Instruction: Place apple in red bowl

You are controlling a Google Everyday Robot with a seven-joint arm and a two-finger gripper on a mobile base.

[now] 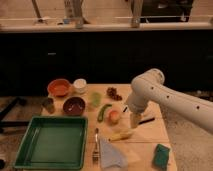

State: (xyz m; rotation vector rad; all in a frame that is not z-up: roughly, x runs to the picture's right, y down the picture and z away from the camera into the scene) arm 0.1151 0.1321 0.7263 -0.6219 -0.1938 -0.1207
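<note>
- Nearest to the camera, well in front of the fingers, lie a folded grey-blue cloth point(111, 156), a teal sponge block point(160, 155) and a wide green plastic tray point(50, 142); none of them is part of this step.
- Just below the fingers, on the wooden table point(150, 135), lies a yellow elongated item point(121, 135). It is near enough to be pushed if the descent is careless.
- The cream two-finger gripper point(135, 120) hangs low over the table. Its fingers are released and hold nothing.
- The small round yellowish-orange apple with a red blush point(114, 116) rests on the table just beside the fingers, on their side toward the tray, not between them.
- A long green vegetable point(103, 111) lies close behind the apple as counted from the fingers.
- In my judgement the step is reaching for the apple. To do it well, the fingers should move sideways until the apple is between them, come down straight, and close gently, so the fruit does not roll against the vegetable.
- Farther away from the fingers stands a dark maroon bowl point(74, 106).
- Farthest stands the round orange-red bowl point(59, 87), beside a small white cup point(79, 85). The carry must pass over the maroon bowl.
</note>
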